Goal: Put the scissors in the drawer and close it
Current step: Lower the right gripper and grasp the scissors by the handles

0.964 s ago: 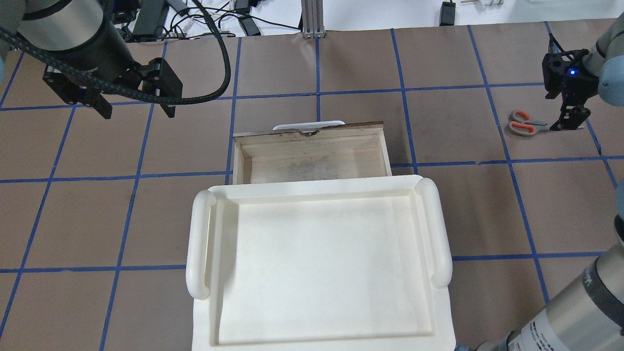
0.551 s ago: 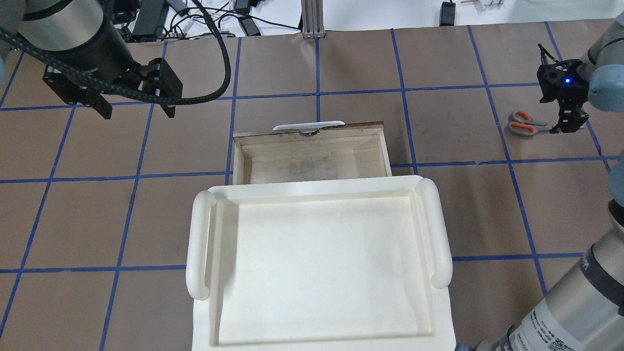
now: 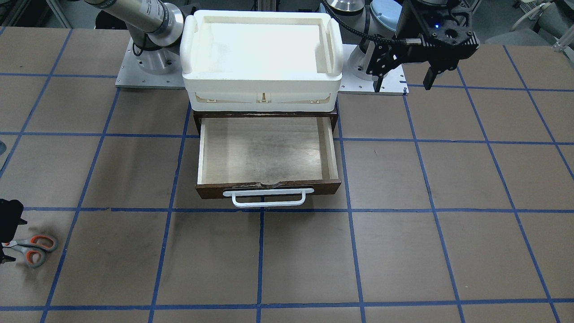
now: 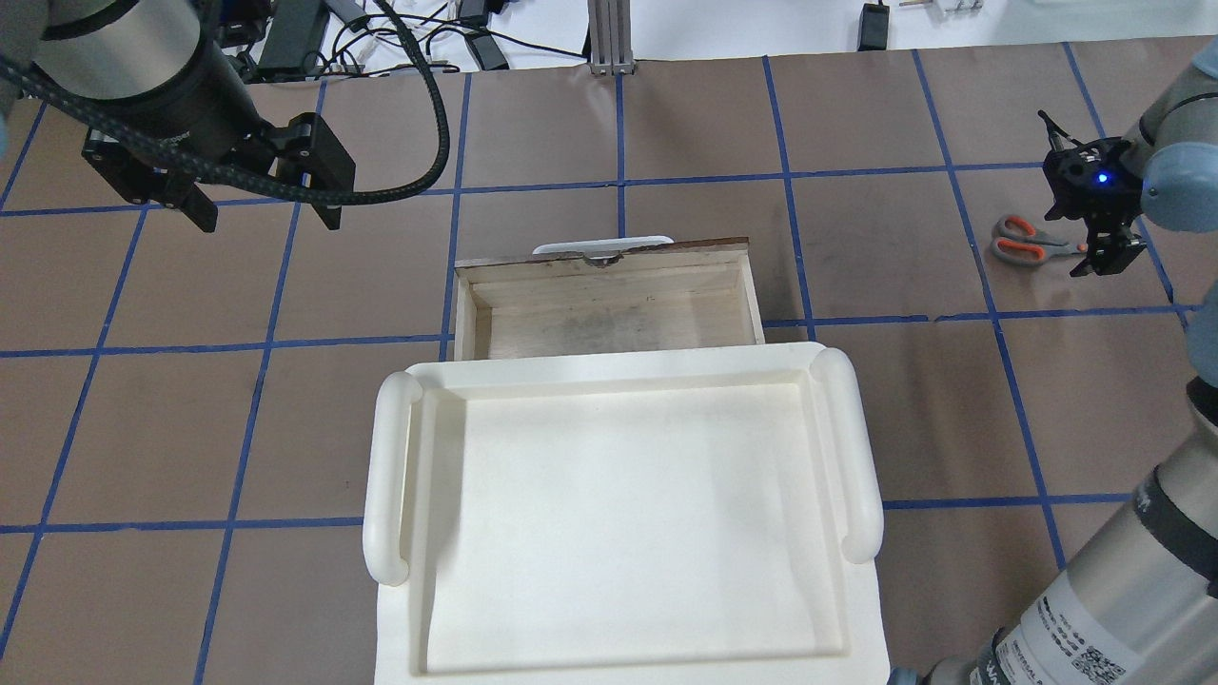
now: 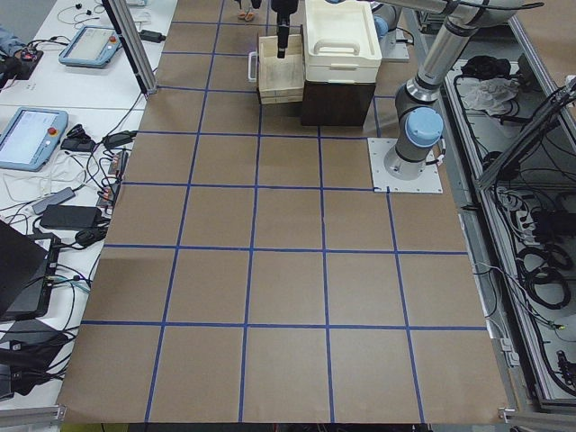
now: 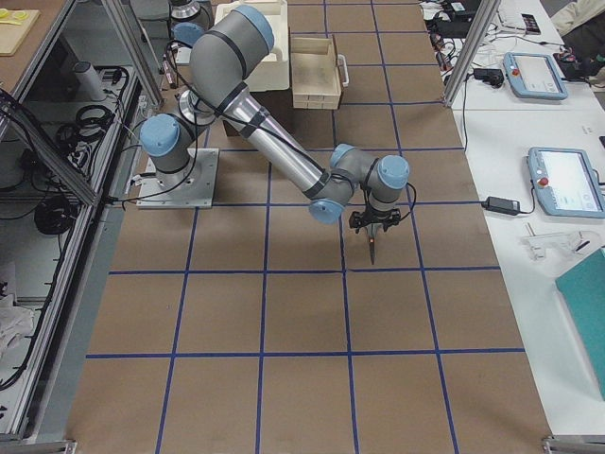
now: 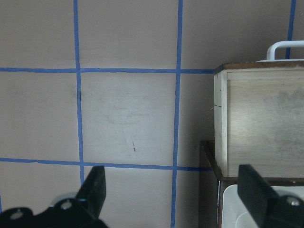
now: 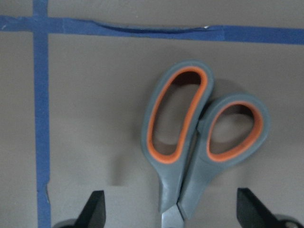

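The scissors [image 4: 1030, 242] lie flat on the table at the far right, grey handles with orange-lined loops [image 8: 199, 142] and blades toward my right gripper. They also show in the front view [image 3: 32, 249]. My right gripper [image 4: 1104, 257] is open and low over the blades, one finger [image 8: 95, 211] on each side. The drawer [image 4: 609, 252] is pulled open, with a brown front, a white handle [image 3: 268, 197] and a bare plywood floor. My left gripper [image 4: 266, 211] is open and empty, hovering far left of the drawer.
A white plastic tray [image 4: 390, 476] sits on top of the dark cabinet that holds the drawer. The table is brown with a blue tape grid. Cables and boxes lie beyond the far edge [image 4: 381, 38].
My right gripper has shifted slightly nearer along the scissors' blade end and turned a little. The scissors, the drawer and the left arm have not moved.
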Controlling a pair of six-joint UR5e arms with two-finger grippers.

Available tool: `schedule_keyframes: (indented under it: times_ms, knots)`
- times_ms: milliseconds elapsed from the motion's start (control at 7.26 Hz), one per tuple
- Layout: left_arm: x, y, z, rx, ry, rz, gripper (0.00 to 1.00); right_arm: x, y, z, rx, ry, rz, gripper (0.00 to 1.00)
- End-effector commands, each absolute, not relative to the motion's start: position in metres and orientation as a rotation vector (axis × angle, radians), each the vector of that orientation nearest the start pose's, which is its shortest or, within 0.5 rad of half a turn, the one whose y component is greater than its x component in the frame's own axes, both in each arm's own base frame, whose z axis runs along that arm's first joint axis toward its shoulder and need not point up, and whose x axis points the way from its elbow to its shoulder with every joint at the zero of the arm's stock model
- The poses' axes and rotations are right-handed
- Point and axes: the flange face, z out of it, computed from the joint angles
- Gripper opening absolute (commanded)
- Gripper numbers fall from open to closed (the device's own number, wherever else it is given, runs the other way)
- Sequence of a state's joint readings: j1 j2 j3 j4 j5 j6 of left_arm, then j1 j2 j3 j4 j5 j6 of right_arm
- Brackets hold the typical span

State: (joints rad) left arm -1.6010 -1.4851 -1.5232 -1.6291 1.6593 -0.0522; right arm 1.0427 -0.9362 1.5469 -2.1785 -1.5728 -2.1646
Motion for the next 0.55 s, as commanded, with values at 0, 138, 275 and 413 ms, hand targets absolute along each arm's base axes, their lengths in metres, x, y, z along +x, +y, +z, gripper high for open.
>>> schedule_keyframes:
  times_ms: [0, 138, 275, 413]
  knots:
    - [-0.1379, -0.4553, 0.5467, -0.040, 3.055, -0.120, 1.00, -0.2284, -0.6475, 0.1745, -2.288, 2.141, 0.010, 0.96]
    - [-0.1378, -0.4553, 0.5467, -0.040, 3.053, -0.120, 1.00, -0.2292, -0.6485, 0.1718, -2.287, 2.141, 0.013, 0.89]
    - [-0.1378, -0.4553, 0.5467, -0.040, 3.053, -0.120, 1.00, -0.2306, -0.6494, 0.1716, -2.289, 2.143, 0.024, 0.86]
    - [-0.1378, -0.4552, 0.5465, -0.040, 3.053, -0.118, 1.00, -0.2308, -0.6491, 0.1703, -2.291, 2.141, 0.029, 0.75]
